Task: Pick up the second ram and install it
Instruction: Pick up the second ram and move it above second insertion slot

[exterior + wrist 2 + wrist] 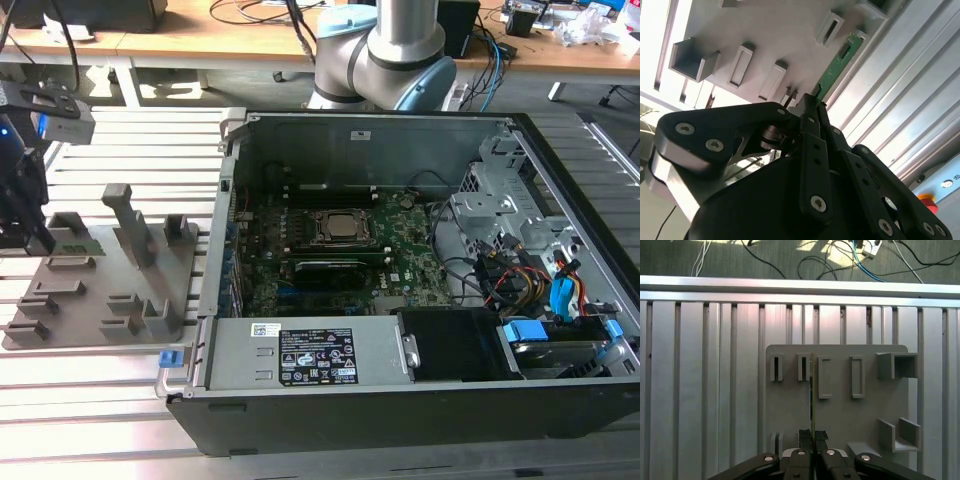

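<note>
The gripper is clamped on one end of the second ram, its two dark fingers pressed together with the thin green stick between them. In the first wrist view the ram is seen edge-on, standing on its long edge above the grey holder tray. It runs from the fingertips toward a row of narrow upright slots. Whether the stick rests in the tray or hangs just clear of it I cannot tell. In the exterior view the ram is a small green strip near the tray's edge on the exterior view's left, with the gripper right over it. The holder tray lies flat on the slotted aluminium table, near the table's edge on the exterior view's left. Just beside it, on the exterior view's right, stands the open computer case. Inside the case, well apart from the gripper, lies the green motherboard, with the processor socket near its middle.
</note>
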### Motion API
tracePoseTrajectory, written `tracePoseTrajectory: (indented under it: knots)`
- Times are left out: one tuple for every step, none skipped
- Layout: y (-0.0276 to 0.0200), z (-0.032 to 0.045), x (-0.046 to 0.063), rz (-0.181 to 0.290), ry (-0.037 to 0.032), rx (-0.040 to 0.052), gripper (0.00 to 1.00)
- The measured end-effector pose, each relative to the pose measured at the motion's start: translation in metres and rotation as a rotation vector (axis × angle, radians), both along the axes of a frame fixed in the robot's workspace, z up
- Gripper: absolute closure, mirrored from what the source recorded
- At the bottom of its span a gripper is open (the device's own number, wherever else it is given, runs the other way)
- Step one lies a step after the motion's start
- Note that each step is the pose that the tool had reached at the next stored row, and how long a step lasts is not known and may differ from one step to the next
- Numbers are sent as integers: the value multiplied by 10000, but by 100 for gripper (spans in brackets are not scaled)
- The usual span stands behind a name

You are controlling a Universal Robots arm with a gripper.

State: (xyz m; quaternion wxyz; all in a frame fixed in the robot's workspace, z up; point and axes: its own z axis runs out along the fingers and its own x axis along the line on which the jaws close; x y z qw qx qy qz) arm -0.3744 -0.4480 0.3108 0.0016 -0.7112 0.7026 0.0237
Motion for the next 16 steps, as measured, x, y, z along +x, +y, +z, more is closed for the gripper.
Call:
tracePoseTrajectory:
  knots:
    - [0,27,0,0,-1,0,86]
    - [0,44,0,0,-1,0,86]
    - [0,58,0,0,-1,0,86]
    - [0,85,0,0,-1,0,86]
    - [0,109,0,1,-1,0,86]
    - [0,130,0,0,-2,0,86]
    - [0,143,0,0,0,0,86]
    - [0,156,0,0,-1,0,86]
    - [0,184,0,0,-1,0,86]
    - [0,207,0,0,-1,0,86]
    - [0,234,0,0,0,0,86]
    - [0,254,0,0,-1,0,86]
    - [0,276,0,0,-1,1,86]
    - [0,286,0,0,-1,0,86]
    - [0,303,0,0,0,0,86]
    - [0,329,0,0,-1,1,86]
